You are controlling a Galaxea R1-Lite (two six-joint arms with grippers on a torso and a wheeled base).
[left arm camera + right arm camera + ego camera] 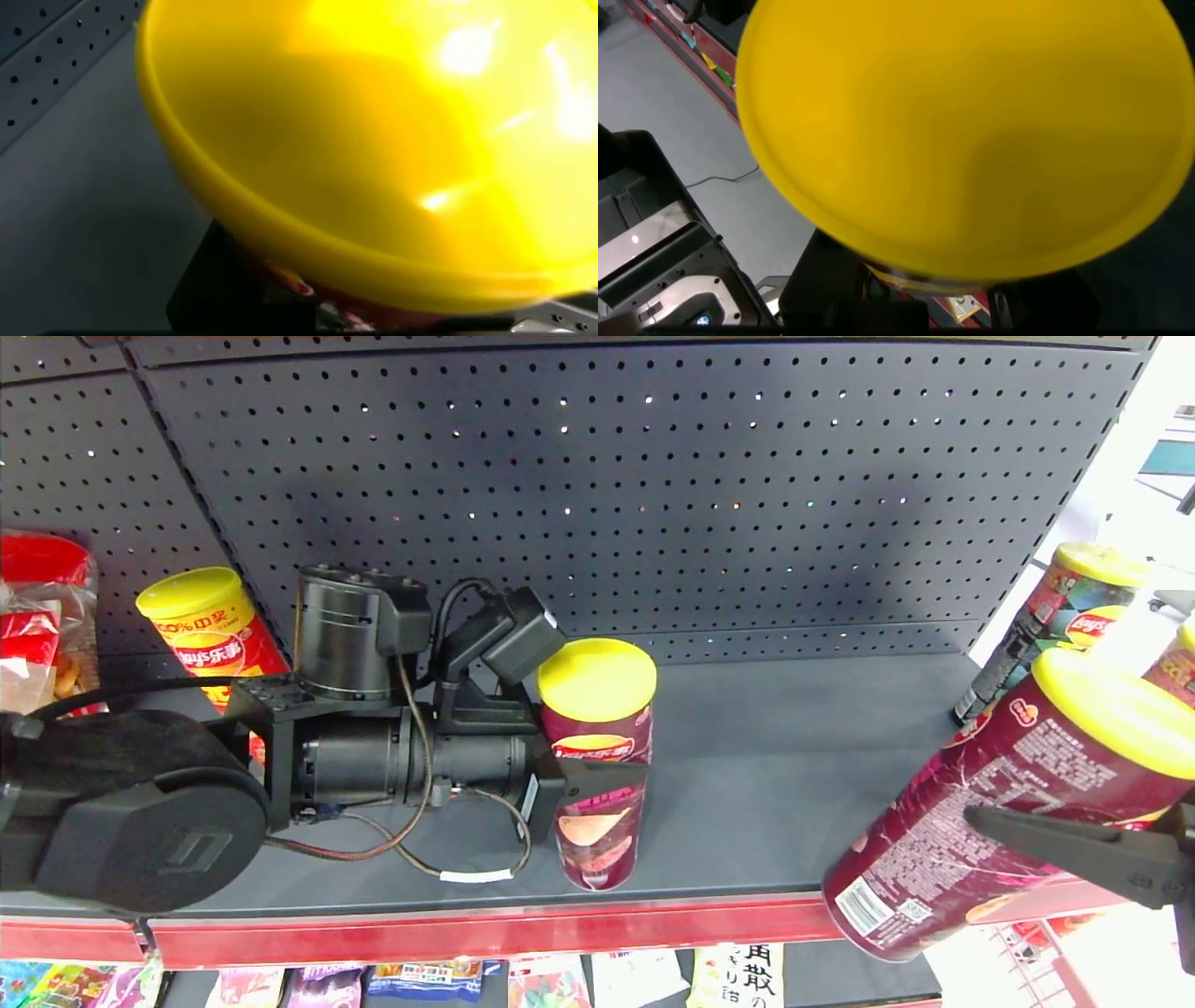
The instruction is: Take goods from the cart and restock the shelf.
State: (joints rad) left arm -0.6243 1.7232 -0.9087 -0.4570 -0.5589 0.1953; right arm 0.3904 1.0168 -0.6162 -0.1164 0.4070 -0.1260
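One level left pincer (597, 777) around upright can (597, 681)

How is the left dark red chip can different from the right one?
The left dark red chip can stands upright on the grey shelf; the right dark red chip can is tilted, in the air before the shelf's edge. The left gripper grips the left can, the right gripper the right can. Both have yellow lids.

grey shelf (794, 784) (red-edged) bears a maroon can (597, 835), a red can (210, 630).
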